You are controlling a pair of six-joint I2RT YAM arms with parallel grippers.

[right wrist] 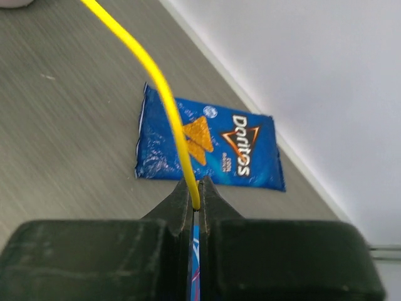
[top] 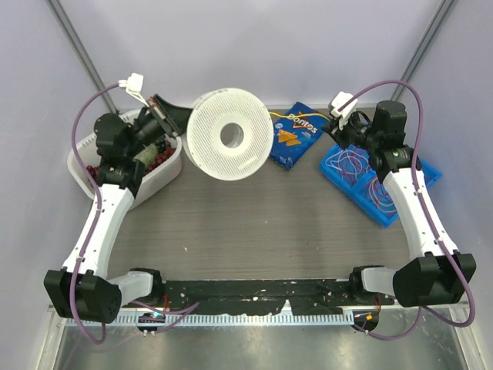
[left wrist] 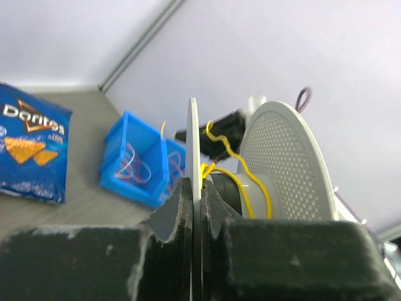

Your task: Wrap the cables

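The left gripper clamps one flange of the spool, far left. The right gripper pinches the yellow cable, which runs left over the chip bag.

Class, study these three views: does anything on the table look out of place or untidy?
A Doritos bag lies flat between the spool and the blue bins; a snack seems unrelated to cable work. Also, the yellow cable sits kinked and loose on the spool's hub, not snug.
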